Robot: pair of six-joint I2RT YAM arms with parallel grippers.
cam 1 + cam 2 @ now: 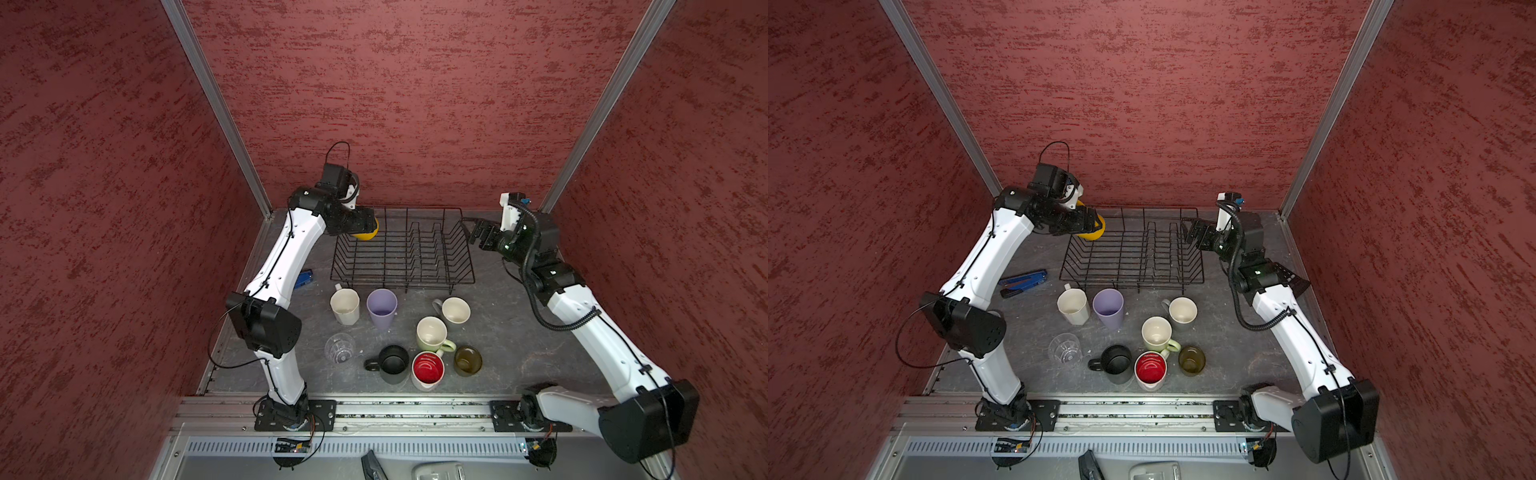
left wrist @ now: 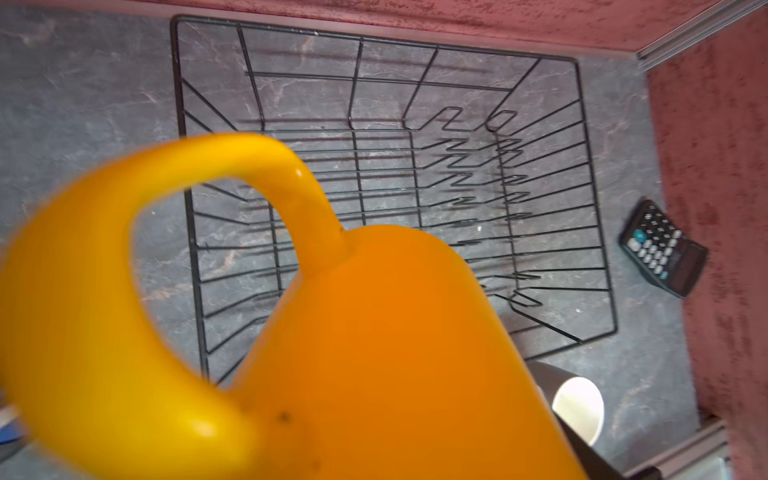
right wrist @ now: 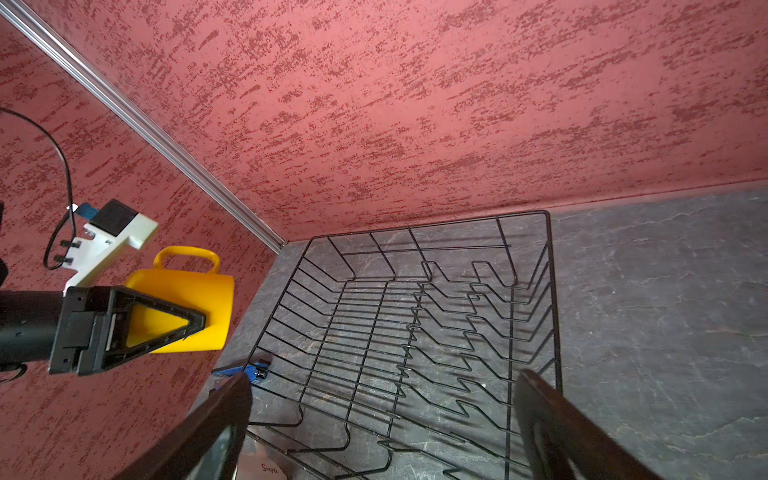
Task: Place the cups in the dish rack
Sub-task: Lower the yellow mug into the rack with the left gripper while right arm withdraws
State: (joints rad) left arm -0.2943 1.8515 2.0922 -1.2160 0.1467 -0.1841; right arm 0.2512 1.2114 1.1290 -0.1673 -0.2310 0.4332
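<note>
So, the job: put all the cups into the dish rack (image 1: 399, 253).
Left fingers (image 1: 365, 227): closed around the yellow mug (image 1: 365, 237), squeezing its round body from both sides.
Where the mug is: up in the air by the far left corner of the rack, tipped on its side, not inside yet.
Why held so: the grip is on the body, so the handle sticks out free. I think the tipping gets it ready to go in.
Right fingers (image 1: 470, 232): spread wide, holding nothing, close to the far right corner of the rack.
Why there: maybe just to wait. They do not touch the wire.
Rack: empty, at the back of the desk (image 1: 498, 324).
Waiting cups: eight stand on the desk in front of the rack: white faceted mug (image 1: 345, 305), lilac tumbler (image 1: 381, 307), grey mug (image 1: 455, 311), pale green mug (image 1: 432, 334), black mug (image 1: 392, 361), red-inside mug (image 1: 428, 370), olive glass (image 1: 468, 360), clear glass (image 1: 340, 348).
Next, I think: lower the yellow mug into the open left part, away from the prongs.
Watch out: the mug could bump the rim.
</note>
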